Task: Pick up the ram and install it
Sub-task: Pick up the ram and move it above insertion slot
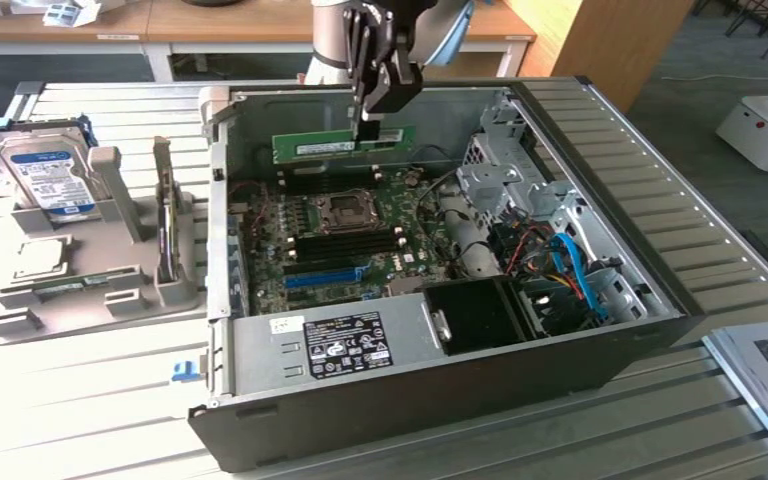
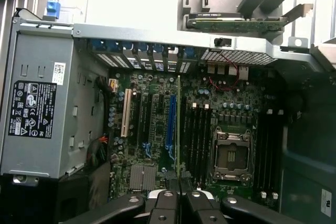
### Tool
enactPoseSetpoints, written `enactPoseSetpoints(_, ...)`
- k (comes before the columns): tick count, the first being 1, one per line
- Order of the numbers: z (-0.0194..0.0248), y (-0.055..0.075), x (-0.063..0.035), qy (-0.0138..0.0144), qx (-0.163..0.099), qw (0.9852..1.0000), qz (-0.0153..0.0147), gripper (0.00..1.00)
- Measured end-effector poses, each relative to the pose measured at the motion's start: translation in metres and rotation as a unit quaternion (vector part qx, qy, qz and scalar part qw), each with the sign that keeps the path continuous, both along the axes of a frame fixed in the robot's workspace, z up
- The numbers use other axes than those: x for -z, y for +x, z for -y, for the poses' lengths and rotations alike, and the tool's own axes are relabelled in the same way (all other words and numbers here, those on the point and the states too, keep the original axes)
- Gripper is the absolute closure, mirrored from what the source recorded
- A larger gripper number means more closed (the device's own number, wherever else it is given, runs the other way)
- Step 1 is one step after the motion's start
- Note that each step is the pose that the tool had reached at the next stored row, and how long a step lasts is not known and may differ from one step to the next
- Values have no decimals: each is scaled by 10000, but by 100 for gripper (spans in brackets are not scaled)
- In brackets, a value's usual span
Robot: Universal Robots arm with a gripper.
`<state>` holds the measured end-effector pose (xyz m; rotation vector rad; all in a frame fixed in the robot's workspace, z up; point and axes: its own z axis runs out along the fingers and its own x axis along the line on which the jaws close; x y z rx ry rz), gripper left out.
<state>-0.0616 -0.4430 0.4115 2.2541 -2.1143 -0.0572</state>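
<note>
The ram (image 1: 331,145) is a thin green stick that hangs level over the far end of the open computer case (image 1: 664,270), above the motherboard (image 1: 357,262). My gripper (image 1: 373,128) is shut on its upper edge a little off the middle. In the wrist view the ram (image 2: 179,124) shows edge-on as a narrow green line running out from between my fingers (image 2: 163,205). It lies over the board between the long blue slot (image 2: 170,121) and the black memory slots (image 2: 197,135) beside the CPU socket (image 2: 231,156).
A silver power supply (image 1: 331,345) fills the case's near end, and a metal drive cage (image 1: 518,170) with blue cables (image 1: 578,270) lines its right side in the exterior view. A hard drive (image 1: 51,175) stands in a grey holder (image 1: 91,260) at the exterior view's left.
</note>
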Motion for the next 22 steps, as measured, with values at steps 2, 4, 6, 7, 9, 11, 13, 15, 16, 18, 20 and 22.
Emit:
enactPoseSetpoints(2, 1, 0, 16, 0, 0, 10000, -1, 88)
enactPoseSetpoints(4, 1, 0, 39, 1, 0, 10000, -1, 88)
enactPoseSetpoints(6, 1, 0, 67, 2, 0, 10000, -1, 88)
enactPoseSetpoints(7, 1, 0, 85, 3, 0, 10000, -1, 88)
enactPoseSetpoints(9, 1, 0, 116, 4, 0, 10000, 0, 88)
enactPoseSetpoints(11, 1, 0, 149, 5, 0, 10000, -1, 88)
enactPoseSetpoints(13, 1, 0, 181, 6, 0, 10000, -1, 88)
enactPoseSetpoints(15, 1, 0, 211, 7, 0, 10000, -1, 88)
enactPoseSetpoints(16, 1, 0, 225, 8, 0, 10000, -1, 88)
enactPoseSetpoints(18, 1, 0, 253, 11, 0, 10000, -1, 88)
enactPoseSetpoints(20, 1, 0, 278, 14, 0, 10000, -1, 88)
enactPoseSetpoints(22, 1, 0, 301, 20, 0, 10000, -1, 88)
